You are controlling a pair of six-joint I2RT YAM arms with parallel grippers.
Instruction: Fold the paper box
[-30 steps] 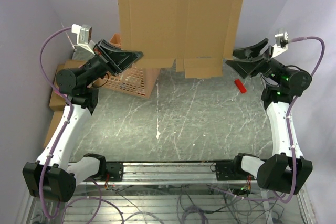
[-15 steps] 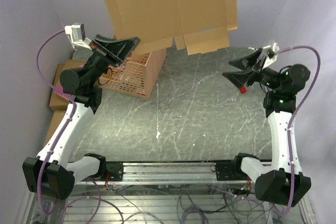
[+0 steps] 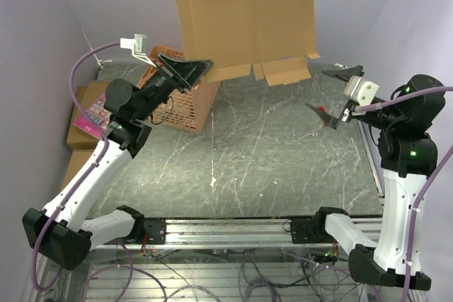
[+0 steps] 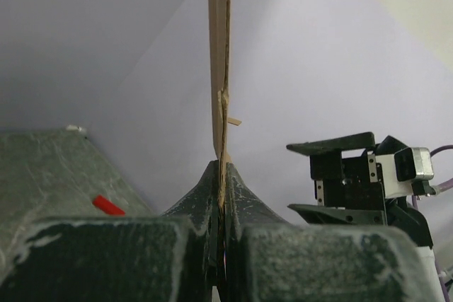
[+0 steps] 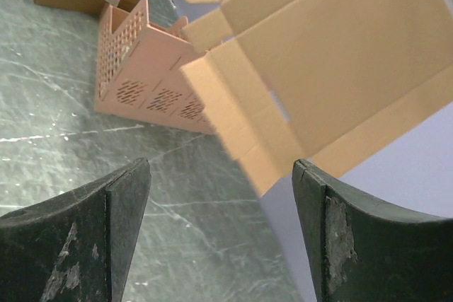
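The left gripper holds the paper box upright, jaws clamped apparently on its lower left edge; the right gripper hangs near it, jaws apart.

An orange plastic lattice crate stands at the far left of the dark green marbled counter. Left of the crate, a pink book lies on brown closed cartons. A small red block lies well right of the crate.

Matt brown cardboard paper box; veined grey-green stone-look table
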